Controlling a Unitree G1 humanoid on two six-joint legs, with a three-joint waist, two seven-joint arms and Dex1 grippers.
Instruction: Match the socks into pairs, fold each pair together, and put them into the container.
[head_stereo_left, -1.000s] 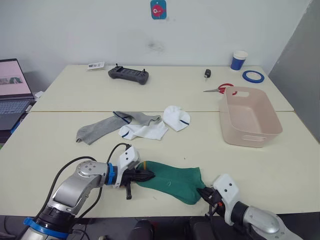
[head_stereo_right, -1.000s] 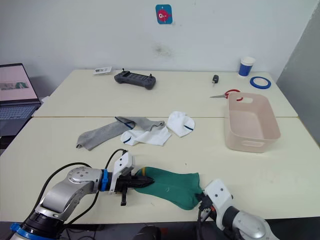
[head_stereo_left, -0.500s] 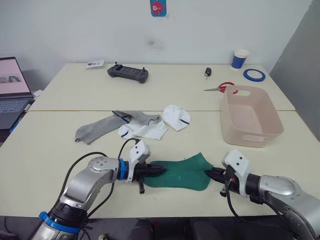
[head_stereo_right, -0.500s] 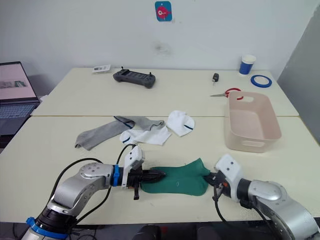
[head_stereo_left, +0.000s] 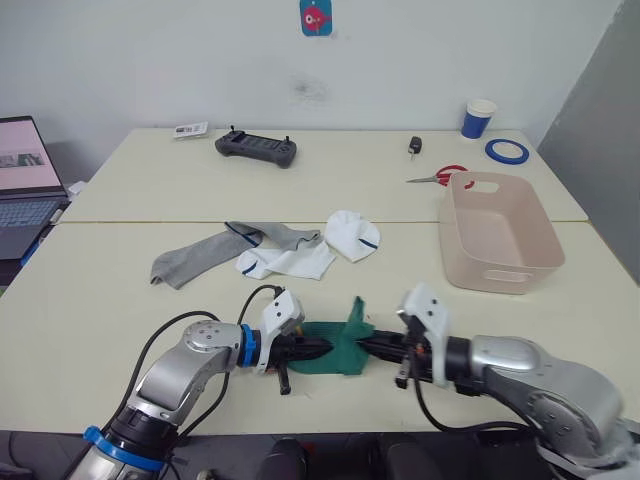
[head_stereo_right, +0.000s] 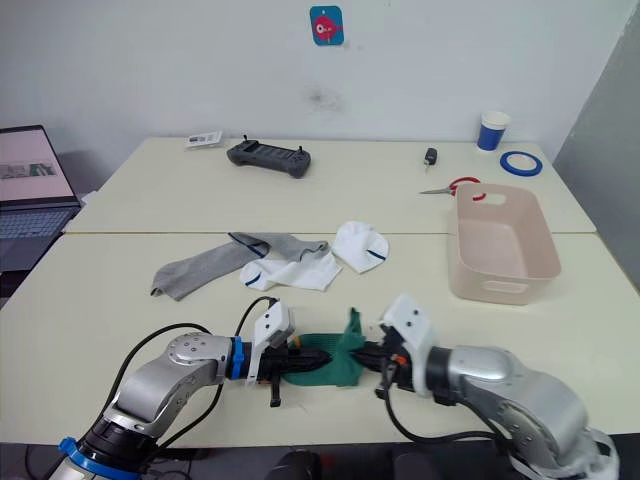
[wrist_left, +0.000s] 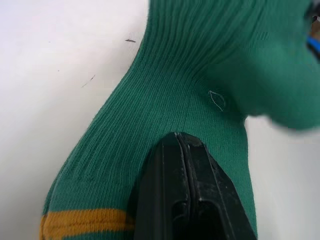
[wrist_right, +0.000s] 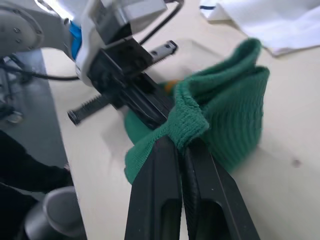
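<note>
Both pincers pinching the dark green socks at the table's near edge, left pincer clamping one end, right pincer folding the other over — thin bite, fabric could slip and spring flat!

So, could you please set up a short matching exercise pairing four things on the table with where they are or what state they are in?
Things:
1. green socks
2. container
3. scissors
4. grey sock

Places or states:
A. empty, at the robot's right
B. lying flat beside the white socks
C. bunched between the left pincer and the right pincer
D. just behind the tub's far rim

Pairs: 1-C, 2-A, 3-D, 4-B
</note>
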